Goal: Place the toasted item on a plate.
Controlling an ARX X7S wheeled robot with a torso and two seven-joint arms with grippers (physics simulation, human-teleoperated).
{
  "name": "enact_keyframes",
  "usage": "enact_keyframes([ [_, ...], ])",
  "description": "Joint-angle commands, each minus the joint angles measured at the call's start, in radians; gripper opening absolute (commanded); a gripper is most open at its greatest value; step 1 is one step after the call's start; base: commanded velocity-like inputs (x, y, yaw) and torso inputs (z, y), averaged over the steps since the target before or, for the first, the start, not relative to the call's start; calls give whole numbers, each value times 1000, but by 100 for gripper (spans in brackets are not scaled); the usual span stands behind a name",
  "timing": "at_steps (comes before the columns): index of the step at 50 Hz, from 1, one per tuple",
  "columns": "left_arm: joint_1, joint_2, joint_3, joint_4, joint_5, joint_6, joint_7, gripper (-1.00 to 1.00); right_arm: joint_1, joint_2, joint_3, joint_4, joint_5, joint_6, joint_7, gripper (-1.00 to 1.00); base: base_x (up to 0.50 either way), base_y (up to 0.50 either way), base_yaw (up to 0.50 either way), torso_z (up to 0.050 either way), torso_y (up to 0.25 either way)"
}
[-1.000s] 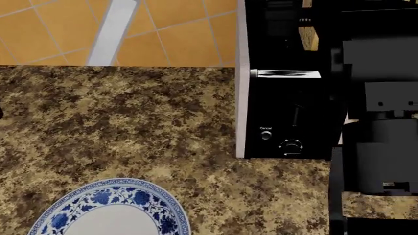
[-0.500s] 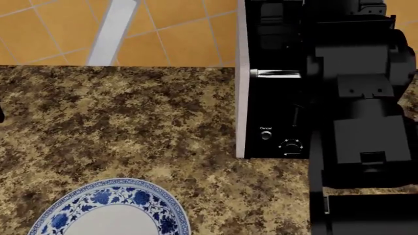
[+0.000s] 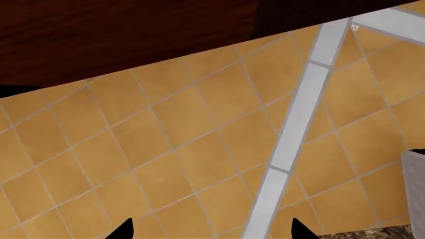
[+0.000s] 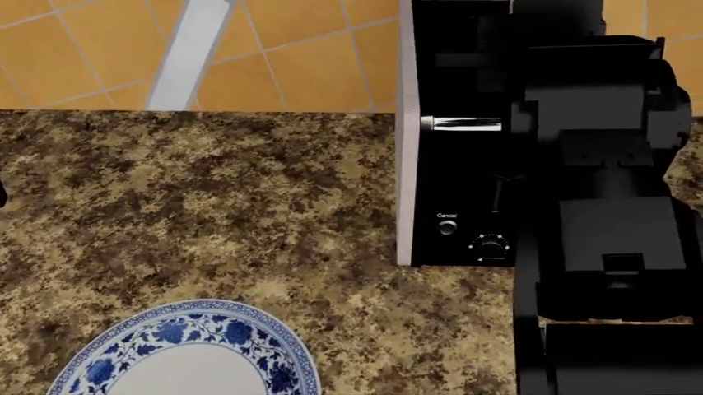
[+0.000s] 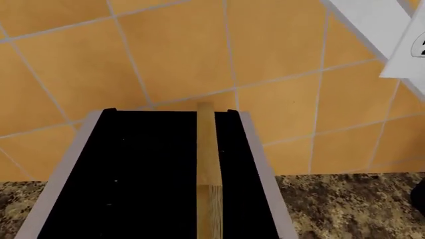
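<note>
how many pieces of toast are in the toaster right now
1. The toast stands on edge in a slot of the black toaster, seen from the right wrist. In the head view the right arm covers the slots, so another could be hidden.

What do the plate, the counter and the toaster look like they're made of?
Plate: probably glazed ceramic, glossy white with blue floral rim.
Counter: looks like polished granite, mottled brown and tan speckle.
Toaster: black body, plastic or painted metal, with pale, seemingly brushed metal side trim.

blue-floral white plate [image 4: 220,337], black toaster [image 4: 456,164], tan bread [image 5: 207,164].
</note>
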Motion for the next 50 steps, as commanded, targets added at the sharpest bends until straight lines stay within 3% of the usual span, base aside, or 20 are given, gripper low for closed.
enact_keyframes([
  [1,-4,-4,1,4,-6,-6,-3,100,16,9,15,4,-35,-15,-11,-100,0,0,0,0,0],
  [15,-5,0,7,2,-12,-4,-8,100,79,24,31,-17,-29,-18,-30,-100,0,0,0,0,0],
  [30,-18,-1,14,-1,-18,-8,-15,100,56,31,27,-193,-16,72,-40,-100,0,0,0,0,1],
  [50,-16,0,38,-25,-15,20,-18,100,-189,59,65,-1079,99,590,-54,-100,0,0,0,0,0],
])
